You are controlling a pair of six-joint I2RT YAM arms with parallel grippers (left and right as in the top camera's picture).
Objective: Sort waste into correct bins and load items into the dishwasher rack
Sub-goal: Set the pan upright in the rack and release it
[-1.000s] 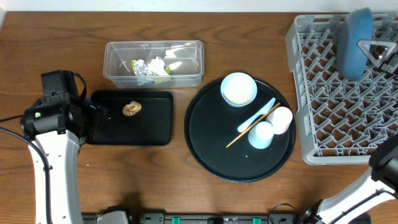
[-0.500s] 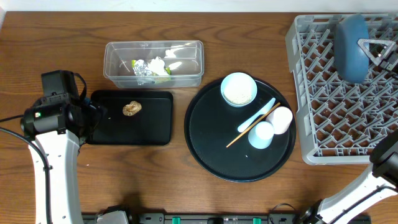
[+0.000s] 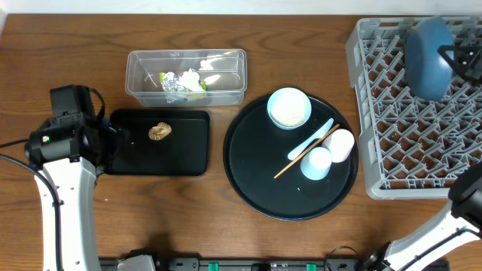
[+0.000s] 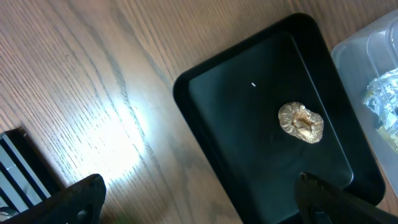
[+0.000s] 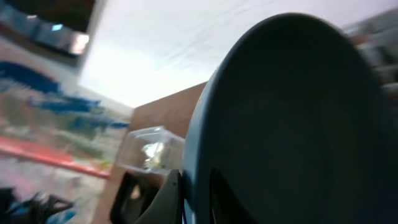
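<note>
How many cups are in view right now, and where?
2. The upper cup sits on the round tray, at its right edge; the lower cup is right beside it, toward the front. None shows in the rack, though the plate standing there may hide a spot.

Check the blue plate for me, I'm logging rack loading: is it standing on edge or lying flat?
On edge: the blue plate stands among the pegs of the rack, showing as a narrow oval from overhead.

A black tray (image 4: 224, 130) lies on the wooden counter (image 4: 74, 93). It holds a brown lump (image 4: 301, 122) and one white grain (image 4: 254, 84). A clear tub (image 4: 367, 53) with a foil wad (image 4: 387, 93) sits just beside it. The left hand (image 4: 205, 202) has its jaws wide apart.
</note>
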